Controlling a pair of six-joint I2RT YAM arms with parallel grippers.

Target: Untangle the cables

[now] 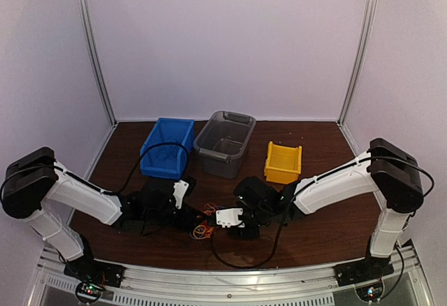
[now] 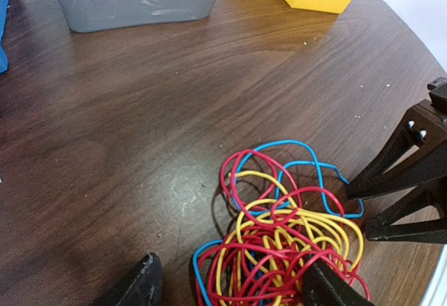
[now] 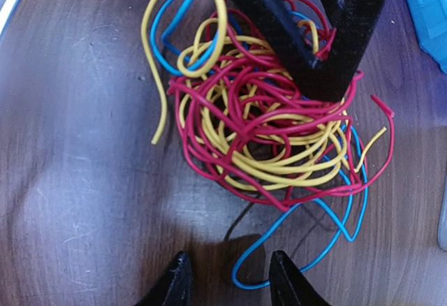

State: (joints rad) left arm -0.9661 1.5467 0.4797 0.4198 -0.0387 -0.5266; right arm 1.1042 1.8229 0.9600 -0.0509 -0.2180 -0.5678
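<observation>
On the table (image 1: 140, 243) between both arms, the left fingers (image 2: 143, 286) stand apart astride the cables (image 2: 279, 239), a light, limp red-yellow-blue tangle likely to snag; the right fingers (image 3: 176, 283), also spread, flank a loose blue loop (image 3: 236, 267), probably the easiest hold

three bins (image 1: 162, 161), two arms (image 1: 84, 195), one tangle of cables (image 2: 279, 243)

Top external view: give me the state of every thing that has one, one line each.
Bundle of thin red, blue and yellow cables: tangled, lying in one heap.
Left gripper: open, fingers astride the heap.
Right gripper: open, holding nothing.
Blue plastic bin: upright, nothing seen inside.
Grey translucent bin: upright, empty.
Yellow plastic bin: upright, nothing seen inside.
</observation>
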